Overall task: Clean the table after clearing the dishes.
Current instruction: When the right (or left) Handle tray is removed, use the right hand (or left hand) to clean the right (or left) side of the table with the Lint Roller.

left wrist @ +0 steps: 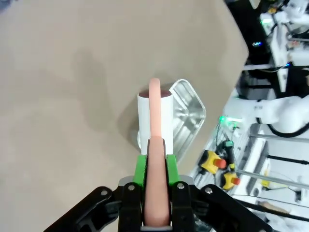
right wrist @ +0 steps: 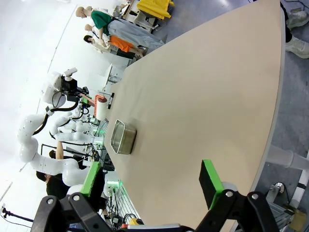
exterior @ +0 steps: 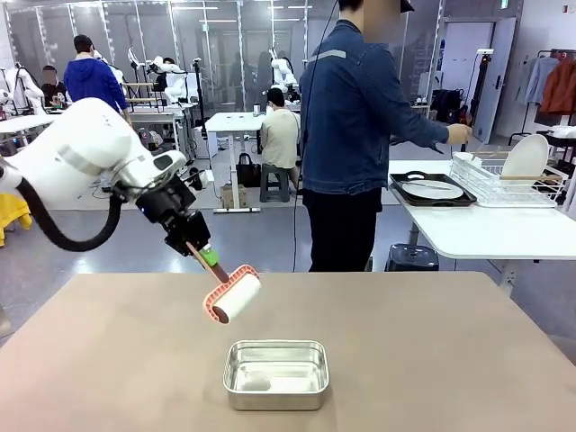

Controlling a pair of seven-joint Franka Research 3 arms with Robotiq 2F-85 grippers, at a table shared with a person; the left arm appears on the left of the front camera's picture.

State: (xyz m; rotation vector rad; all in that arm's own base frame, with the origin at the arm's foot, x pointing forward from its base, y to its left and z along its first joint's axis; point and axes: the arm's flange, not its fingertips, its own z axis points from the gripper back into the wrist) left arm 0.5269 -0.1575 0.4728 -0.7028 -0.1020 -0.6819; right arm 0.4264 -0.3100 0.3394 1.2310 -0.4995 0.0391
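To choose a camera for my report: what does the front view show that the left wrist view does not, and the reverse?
Front, not wrist: a person and a tray with a plate. Wrist, not front: yellow boxes with red buttons. Both: the table, the pan, and the left tool shut on the roller.

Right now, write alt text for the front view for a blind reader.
The left gripper, shut on a lint roller, holds it over the tan table beyond a steel pan. Behind, a person stands by a white table bearing a tray with a plate.
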